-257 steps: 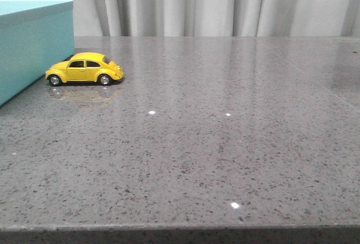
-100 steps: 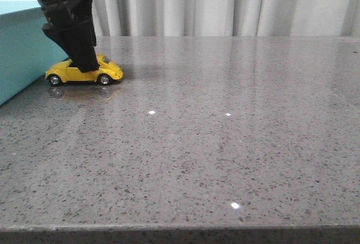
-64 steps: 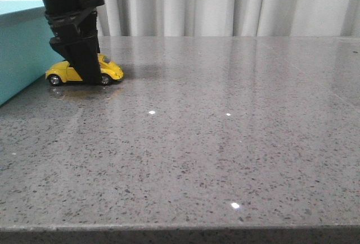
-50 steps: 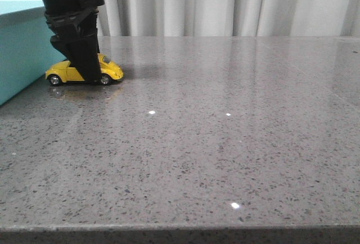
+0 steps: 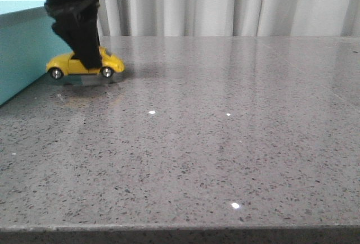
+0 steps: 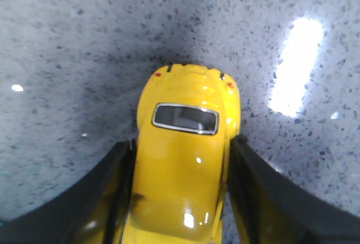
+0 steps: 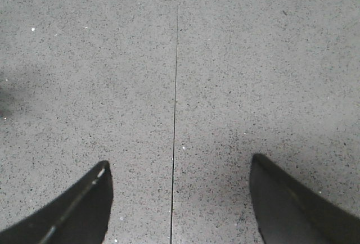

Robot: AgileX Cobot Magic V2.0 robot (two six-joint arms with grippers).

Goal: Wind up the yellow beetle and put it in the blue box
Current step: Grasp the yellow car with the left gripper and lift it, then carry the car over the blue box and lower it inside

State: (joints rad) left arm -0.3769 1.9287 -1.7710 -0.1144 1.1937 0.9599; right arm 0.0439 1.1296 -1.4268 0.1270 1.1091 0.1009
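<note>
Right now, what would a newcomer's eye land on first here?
The yellow beetle, at the table's far left, gripped across its sides by the left gripper. Just left of it stands the big blue box. The right gripper hangs open over bare table.

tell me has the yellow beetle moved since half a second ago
Yes. The yellow beetle, clamped by the left gripper, sits slightly higher against the blue box.

No readable text or labels anywhere.
</note>
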